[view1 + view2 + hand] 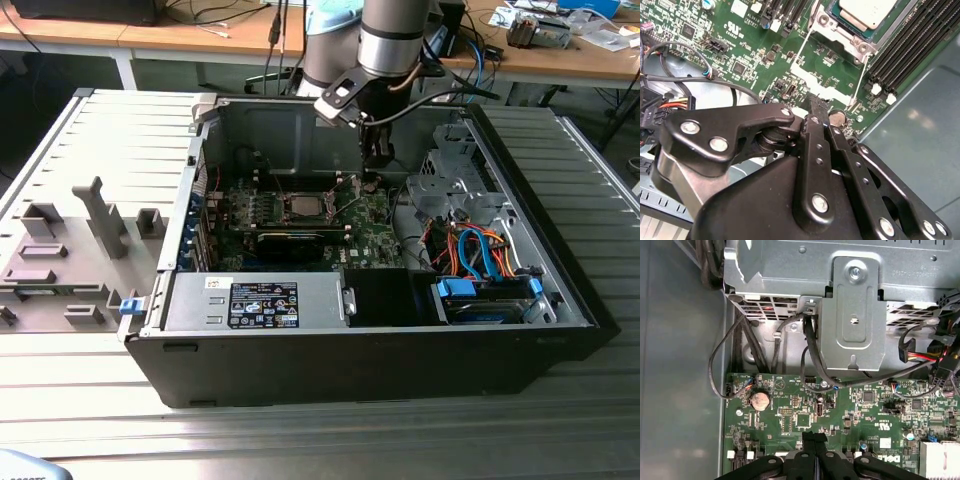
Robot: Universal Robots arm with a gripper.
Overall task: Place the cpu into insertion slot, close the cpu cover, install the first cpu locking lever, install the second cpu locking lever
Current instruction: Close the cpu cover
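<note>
The small flat square cpu with its silvery-grey metal top [303,207] is seen seated in the dark-rimmed square insertion slot [287,208] on the green circuit board [805,415], inside the open dark computer case [300,370] set on the grey ribbed bench [300,440]. In the second wrist view the cpu [867,11] is uncovered, and the thin grey metal cpu cover [842,34] stands open, swung out from the socket toward the pincer. The two thin pale bars that [804,44] [862,75] run out from the socket corners are the sides of the open cover; whether the levers are hooked cannot be told. The placing step is therefore judged done, and the cover-closing stage is judged to be in hand.

The black pincer [816,102] is pressed together, with nothing pinched. It hangs low over the board, beside a round silver coin cell [838,118]. In the exterior view the pincer [378,160] stands to the exterior view's right of the socket, near but clearly apart from it.

For closing the cover, the closed tips would have to be brought to its far edge and pressed on it accurately.
</note>
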